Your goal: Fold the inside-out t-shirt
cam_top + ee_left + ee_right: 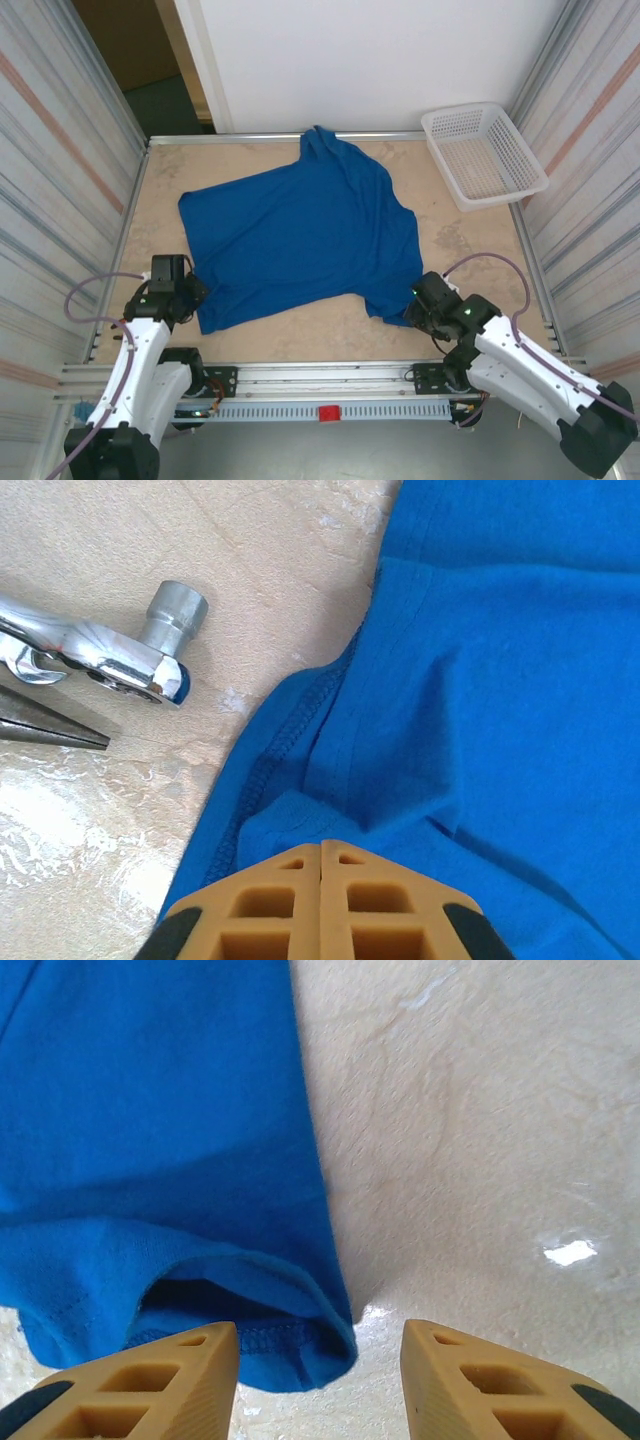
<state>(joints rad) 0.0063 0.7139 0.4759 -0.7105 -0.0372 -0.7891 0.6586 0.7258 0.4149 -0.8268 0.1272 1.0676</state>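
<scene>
The table [470, 250] is a pale, mottled slab with striped walls on both sides. The t-shirt [300, 240] lies spread almost flat across its middle, plain blue side up. One bunched end reaches the far edge, and its near edge runs between the two grippers. The basket [483, 158] is white lattice, sits in the far right corner, and is apart from the shirt.

The left gripper [190, 290] is at the shirt's near left corner. In the left wrist view its fingers [280, 900] are pressed flat together with no gap. Creases in the cloth run up to the tips, but the fingers are empty, above the shirt [500, 680] just inside the stitched hem.

The right gripper [415, 305] is at the near right corner. In the right wrist view its fingers [170, 1370] stand well apart and grip nothing. One tip is over the stitched, open-ended corner of the shirt [150, 1110] and the other is over bare table [470, 1140].

A chrome fitting [150, 655] lies on the table left of the hem, clear of the cloth.
</scene>
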